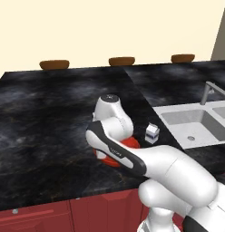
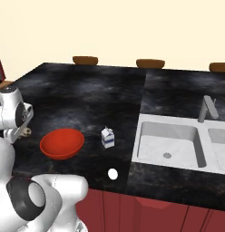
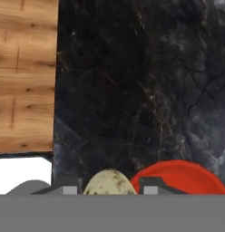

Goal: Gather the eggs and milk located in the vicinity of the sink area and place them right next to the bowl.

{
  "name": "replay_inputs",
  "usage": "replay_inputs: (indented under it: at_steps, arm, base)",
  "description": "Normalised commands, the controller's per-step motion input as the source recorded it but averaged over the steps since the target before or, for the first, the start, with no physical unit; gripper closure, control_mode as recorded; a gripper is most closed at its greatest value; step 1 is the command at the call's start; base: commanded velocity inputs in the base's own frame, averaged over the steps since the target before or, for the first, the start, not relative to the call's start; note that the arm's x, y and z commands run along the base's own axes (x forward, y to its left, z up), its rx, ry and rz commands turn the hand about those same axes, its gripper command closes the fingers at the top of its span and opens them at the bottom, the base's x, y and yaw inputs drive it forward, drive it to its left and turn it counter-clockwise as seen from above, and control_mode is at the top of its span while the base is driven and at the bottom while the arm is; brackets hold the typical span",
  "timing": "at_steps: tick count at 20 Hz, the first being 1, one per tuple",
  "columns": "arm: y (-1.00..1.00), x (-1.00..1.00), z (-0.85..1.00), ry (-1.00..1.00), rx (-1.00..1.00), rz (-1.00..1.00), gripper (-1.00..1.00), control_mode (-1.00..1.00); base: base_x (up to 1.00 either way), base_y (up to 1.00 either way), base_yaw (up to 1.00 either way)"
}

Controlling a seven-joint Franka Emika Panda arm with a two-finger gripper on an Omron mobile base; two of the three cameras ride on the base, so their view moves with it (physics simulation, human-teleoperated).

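My gripper [image 3: 110, 186] is shut on the speckled beige egg [image 3: 109, 182], which sits between the two finger tips. The glossy red bowl [image 3: 178, 176] lies just to its right on the black counter. In the right base view the gripper [image 2: 24, 132] hangs low just left of the bowl [image 2: 62, 143]. The white milk carton [image 2: 107, 137] with a blue band stands upright between the bowl and the steel sink [image 2: 148, 152]. A plain white egg [image 2: 113, 173] lies near the counter's front edge. In the left base view my arm covers most of the bowl [image 1: 130, 142], with the milk [image 1: 152, 132] beside it.
The grey faucet [image 2: 206, 108] rises behind the sink basin [image 1: 178, 118]. Brown wooden bowl-like shapes [image 2: 85, 60] line the counter's far edge. In the hand view the counter's edge [image 3: 55, 90] runs close on the left, with wooden floor [image 3: 23, 72] beyond. Red cabinets [image 1: 41, 215] sit below.
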Motion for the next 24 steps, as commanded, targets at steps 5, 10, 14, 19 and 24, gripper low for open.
replay_inputs:
  at_steps: [5, 10, 14, 19, 24]
  arm:
    - [0.41, 0.25, -0.06, 0.00, 0.00, 0.03, 1.00, -1.00]
    - [0.14, 0.23, -0.30, 0.00, 0.00, 0.00, 1.00, -1.00]
    - [0.06, 0.18, -0.37, 0.01, 0.00, 0.00, 1.00, -1.00]
    - [0.00, 0.11, -0.39, 0.03, 0.00, 0.01, 1.00, -1.00]
    - [0.00, 0.14, -0.35, 0.07, 0.00, 0.00, 1.00, -1.00]
  base:
    - [0.00, 0.00, 0.00]
    - [0.00, 0.00, 0.00]
    - [0.00, 0.00, 0.00]
    - [0.00, 0.00, 0.00]
    - [0.00, 0.00, 0.00]
